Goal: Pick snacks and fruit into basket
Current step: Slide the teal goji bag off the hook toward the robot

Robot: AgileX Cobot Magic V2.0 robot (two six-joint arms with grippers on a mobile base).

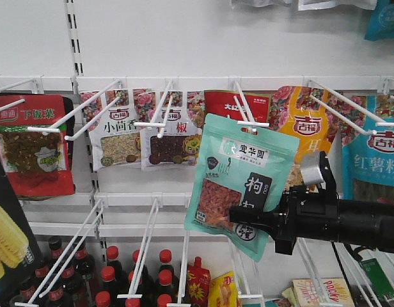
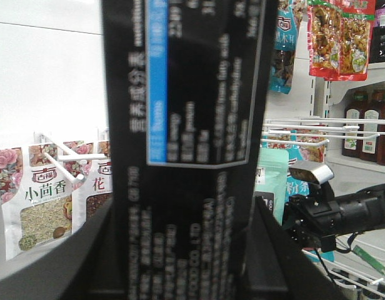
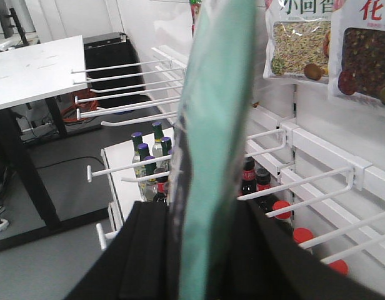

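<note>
Left arm: only its wrist view is showing the left tool (image 2: 186,265). It is pointing at the peg wall. Both dark fingers (image 2: 95,250) are flanking the box (image 2: 186,125) and pressing its front and back faces, jaws set to the box's thickness. The box is standing upright in the grip, black side panel with a blue stripe and white print facing the camera and filling the middle of the view. In the front view the same box (image 1: 8,243) is showing at the lower left edge, corn picture outward, in front of the red pouch (image 1: 34,147) and the bottles (image 1: 107,275).

Middle of the wall: spice packs (image 1: 120,137) are hanging on white pegs (image 1: 94,102), and more pegs are jutting out bare below them.

Right arm: it is reaching in level from the right edge, black wrist and forearm horizontal. The right tool (image 1: 245,220) is clamping the lower right part of the green pouch (image 1: 238,166), one finger in front, the other hidden behind. The pouch is tilting, top leaning right, berry window facing out. Its top edge is sitting right at the tip of a peg; whether it is hooked on is not clear. It is covering part of the yellow pouch (image 1: 309,128) behind. In the right wrist view the pouch (image 3: 217,125) is showing edge-on, pinched between near-closed fingers (image 3: 142,256), with a white desk (image 3: 36,69) far off.
</note>
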